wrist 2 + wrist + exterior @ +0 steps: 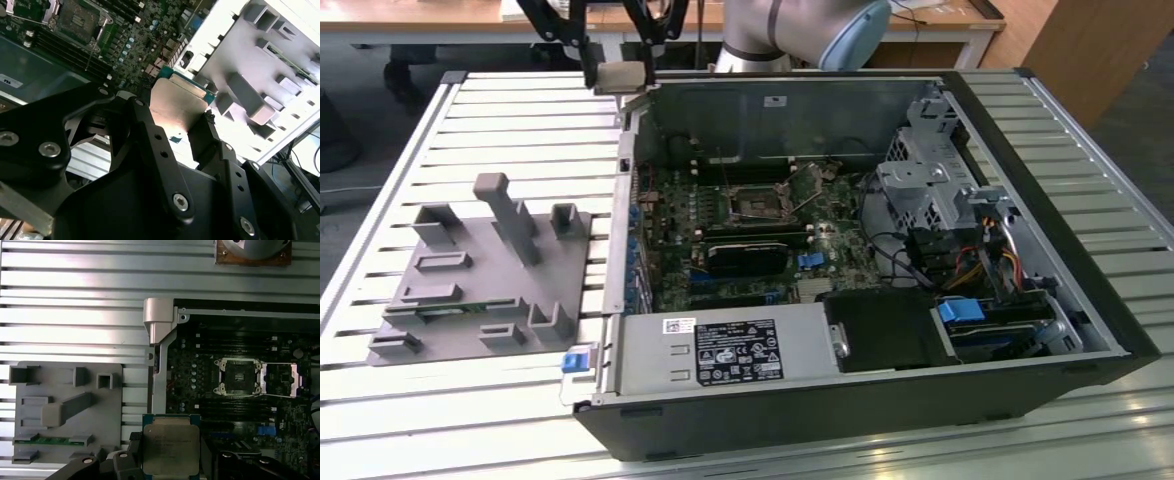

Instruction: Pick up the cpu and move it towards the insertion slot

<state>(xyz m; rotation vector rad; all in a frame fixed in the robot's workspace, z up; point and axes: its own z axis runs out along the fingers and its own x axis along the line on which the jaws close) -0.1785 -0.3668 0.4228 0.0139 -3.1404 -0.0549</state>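
Note:
My gripper (619,62) is shut on the cpu (619,76), a flat square chip with a silvery top. It holds the chip in the air over the slatted table, just outside the computer case's back corner at the exterior view's left. Both wrist views show the cpu (177,102) (171,445) clamped by its edges between the black fingers (145,125). The insertion slot (757,203) is a square socket with a dark centre and a metal frame on the motherboard. It lies uncovered (239,376) (80,20), well apart from the chip.
The open computer case (1041,150) has tall walls around the motherboard, with a power supply (720,350) and drive cage (927,185) inside. A grey holder fixture (480,270) with upright posts sits at the exterior view's left and carries a green memory stick (50,440).

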